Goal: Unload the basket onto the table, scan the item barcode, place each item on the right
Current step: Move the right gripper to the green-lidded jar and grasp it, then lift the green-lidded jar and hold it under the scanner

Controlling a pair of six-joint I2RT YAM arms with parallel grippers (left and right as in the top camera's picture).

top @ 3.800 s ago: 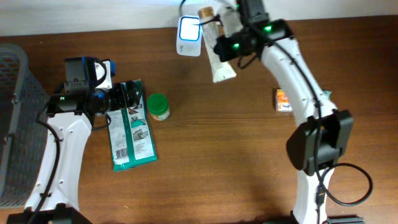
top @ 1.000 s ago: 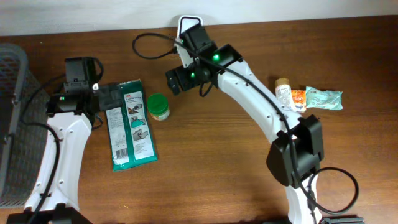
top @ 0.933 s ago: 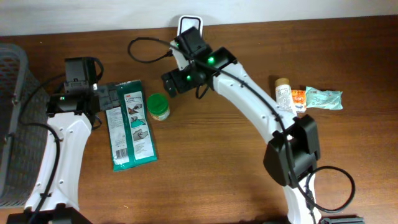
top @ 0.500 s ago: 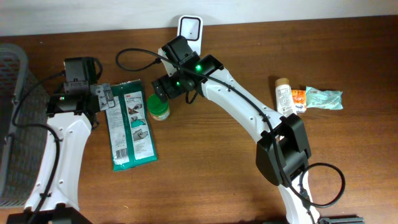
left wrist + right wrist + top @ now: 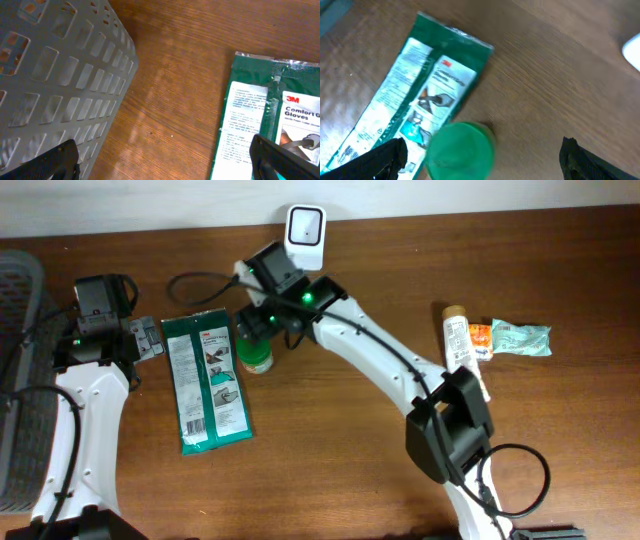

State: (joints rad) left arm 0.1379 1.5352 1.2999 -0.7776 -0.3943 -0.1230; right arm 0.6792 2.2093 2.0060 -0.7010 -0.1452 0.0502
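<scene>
The jar (image 5: 256, 352) with the green lid stands upright on the table (image 5: 350, 460), just right of the gloves pack (image 5: 207, 385) and near the scanner (image 5: 304, 227). The right claw (image 5: 256, 328) hovers over the jar, jaws spread wide, gripping nothing. The left claw (image 5: 148, 340), equally wide and empty, hangs between the pack and the basket (image 5: 50, 75).

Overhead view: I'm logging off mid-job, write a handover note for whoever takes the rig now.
Left gripper: open, empty, beside the gloves pack, near its upper left edge.
Right gripper: open, empty, hovering over the green-lidded jar.
Done: bottle, held by the scanner earlier, now lies at the right.
To do: probably grasp the jar, show its barcode to the scanner; gloves pack after.
</scene>
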